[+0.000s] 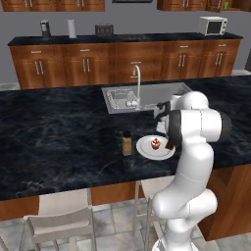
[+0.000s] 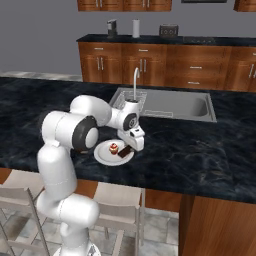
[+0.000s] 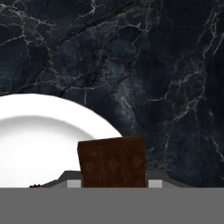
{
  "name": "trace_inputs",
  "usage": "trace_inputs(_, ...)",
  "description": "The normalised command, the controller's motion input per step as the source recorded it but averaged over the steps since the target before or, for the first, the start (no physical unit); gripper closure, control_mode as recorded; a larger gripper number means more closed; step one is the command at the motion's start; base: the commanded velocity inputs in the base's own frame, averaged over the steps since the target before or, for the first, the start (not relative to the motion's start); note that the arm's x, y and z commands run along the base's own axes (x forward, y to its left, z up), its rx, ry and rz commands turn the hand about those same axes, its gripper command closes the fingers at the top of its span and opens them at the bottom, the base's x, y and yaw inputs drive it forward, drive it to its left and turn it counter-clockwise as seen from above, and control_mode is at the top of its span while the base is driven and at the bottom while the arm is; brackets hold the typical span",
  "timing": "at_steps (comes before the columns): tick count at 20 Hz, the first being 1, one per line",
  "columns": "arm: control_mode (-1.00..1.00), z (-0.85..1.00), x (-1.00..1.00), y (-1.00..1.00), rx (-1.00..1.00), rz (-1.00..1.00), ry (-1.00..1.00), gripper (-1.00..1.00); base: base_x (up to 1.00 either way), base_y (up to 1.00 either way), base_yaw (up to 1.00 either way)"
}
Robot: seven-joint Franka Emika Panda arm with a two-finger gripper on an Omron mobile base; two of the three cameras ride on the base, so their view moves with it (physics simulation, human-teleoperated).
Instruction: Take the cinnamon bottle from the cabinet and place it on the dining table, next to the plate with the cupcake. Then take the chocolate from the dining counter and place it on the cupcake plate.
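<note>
- Dark marble counter [image 1: 59,137] runs across the kitchen island, with a steel sink [image 1: 162,95] sunk into it and stools [image 1: 61,218] tucked under the near edge.
- On that counter, the chocolate [image 3: 112,162], a brown embossed bar, lies flat between the gripper [image 2: 131,148] fingers; the claw is closed only to the bar's width, pinching it by its sides.
- From the hand view, the bar hangs just at the rim of the white plate [image 3: 39,135], partly over the plate and partly over bare marble; I judge it is not yet far enough in to be let go.
- On the plate stands the cupcake [image 1: 155,143], with pink frosting, near the middle, which leaves the rim-side band as the open spot for the bar.
- The gripper points downward at the plate's right edge, low over it, presumably so the bar can be set down rather than dropped.
- Just beside the plate's left edge stands the cinnamon bottle [image 1: 127,143], upright, near but not touching as far as I can tell; that half of the job looks done.
- Further back, wooden cabinets [image 1: 122,63] line the wall, with a microwave [image 1: 213,25] and a toaster [image 1: 104,30] on the rear counter.
</note>
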Motion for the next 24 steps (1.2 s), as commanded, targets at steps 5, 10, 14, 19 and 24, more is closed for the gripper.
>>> trace_inputs(5, -1.0, -0.23, 0.0, 0.27, -0.06, -0.05, -0.02, 1.0, 0.0, 0.0, 0.0)
trace_inputs(10, -1.0, -0.11, 0.0, 0.03, -0.01, -0.04, -0.07, 1.0, 0.0, 0.0, 0.0)
trace_inputs(14, -1.0, 0.0, 0.03, 0.0, 0.0, -0.03, -0.07, 1.0, 0.0, 0.0, 0.0)
trace_inputs(19, -1.0, 0.0, 0.06, 0.0, -0.01, -0.02, -0.07, 1.0, 0.0, 0.0, 0.0)
trace_inputs(24, -1.0, 0.0, 0.0, 0.01, 0.0, 0.0, -0.02, -1.0, 0.0, 0.0, 0.0)
